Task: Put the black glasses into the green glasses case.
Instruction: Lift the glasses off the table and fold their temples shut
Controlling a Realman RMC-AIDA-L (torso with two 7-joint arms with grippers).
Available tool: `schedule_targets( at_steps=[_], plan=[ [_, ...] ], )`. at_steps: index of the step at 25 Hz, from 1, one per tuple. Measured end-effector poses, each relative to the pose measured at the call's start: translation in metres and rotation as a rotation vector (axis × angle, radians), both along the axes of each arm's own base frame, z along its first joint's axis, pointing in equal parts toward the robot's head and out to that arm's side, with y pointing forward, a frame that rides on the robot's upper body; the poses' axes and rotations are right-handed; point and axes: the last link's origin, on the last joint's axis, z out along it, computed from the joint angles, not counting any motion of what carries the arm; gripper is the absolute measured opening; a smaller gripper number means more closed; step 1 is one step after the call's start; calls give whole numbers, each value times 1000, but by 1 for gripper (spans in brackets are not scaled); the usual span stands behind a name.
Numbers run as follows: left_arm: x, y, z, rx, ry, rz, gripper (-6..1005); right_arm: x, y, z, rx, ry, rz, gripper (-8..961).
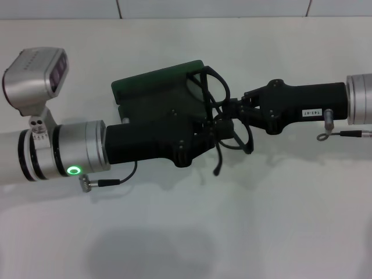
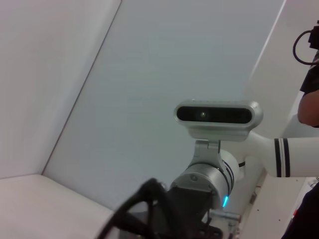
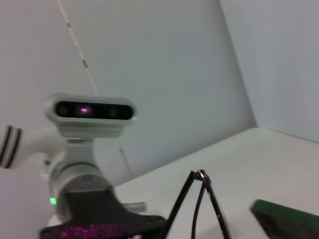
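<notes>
Black glasses [image 1: 224, 119] are seen in the middle of the head view, held up above the white table [image 1: 186, 232] between the two arms. The right end effector [image 1: 232, 109] reaches in from the right side, and its dark fingers are closed on the frame near the middle of the glasses. One lens rim sticks up toward the far side and the other hangs down toward the near side, with a thin temple arm pointing down below it.

The left end effector [image 1: 195, 131] comes in from the left and is right beside the glasses. It is big and black, and its fingers are closed on the glasses.

The green glasses case [image 1: 154, 84] is seen just behind the left end effector, a bit to the left of the glasses. Only its near part is covered by the arm, so its green top edge and much of its dark body are shown.

In the right wrist view, the thin temple arms of the glasses [image 3: 202, 204] are seen meeting in a point, and a corner of the green case [image 3: 286, 219] is seen close by.
</notes>
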Motion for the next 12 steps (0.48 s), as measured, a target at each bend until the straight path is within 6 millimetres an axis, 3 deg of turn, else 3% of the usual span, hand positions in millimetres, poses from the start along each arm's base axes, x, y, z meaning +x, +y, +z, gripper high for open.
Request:
schedule_targets(
  at_steps=[12],
  plan=[
    [2,1,0,1,1,-6,20,-6,-5,1,-35,18,45,65]
  ],
)
